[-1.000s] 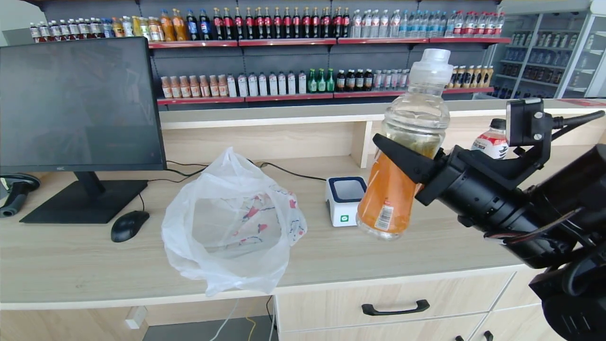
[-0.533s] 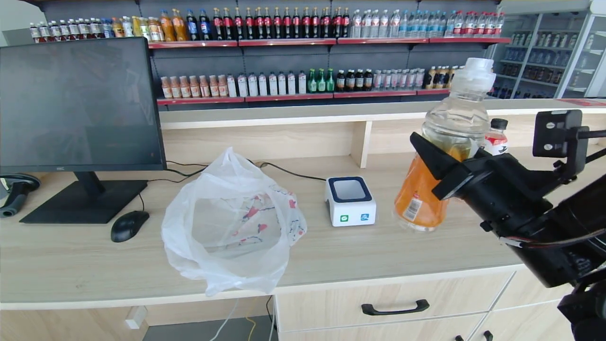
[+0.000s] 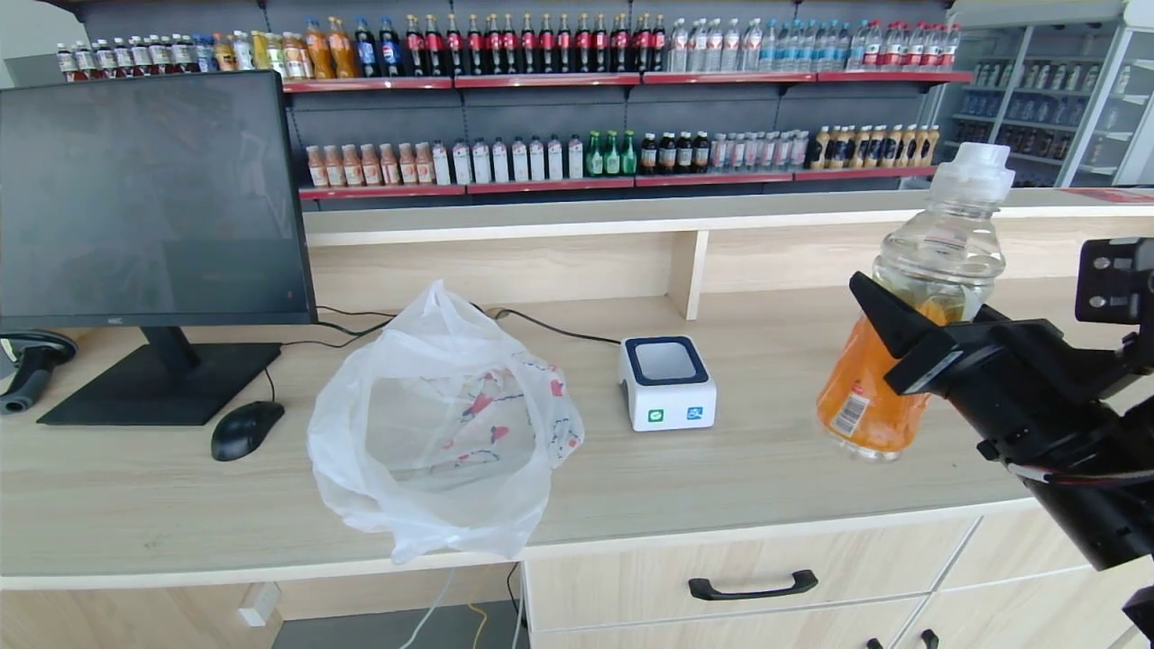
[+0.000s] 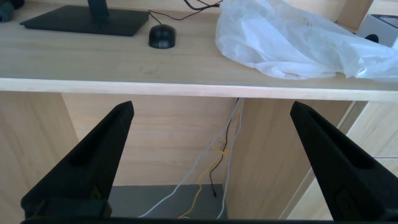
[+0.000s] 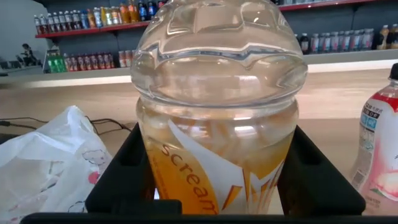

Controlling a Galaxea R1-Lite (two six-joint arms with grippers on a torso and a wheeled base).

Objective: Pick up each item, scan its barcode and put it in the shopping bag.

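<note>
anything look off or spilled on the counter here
Nothing spilled or damaged. The orange bottle leans off upright, clamped in the right gripper over the counter, right of the scanner. The shopping bag sags open near the counter's front edge.

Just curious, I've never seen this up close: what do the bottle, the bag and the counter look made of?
The bottle looks like clear glossy plastic: the drink shows through. The bag seems thin translucent plastic film, crinkled. The counter shows pale matte wood grain, perhaps laminate.
</note>
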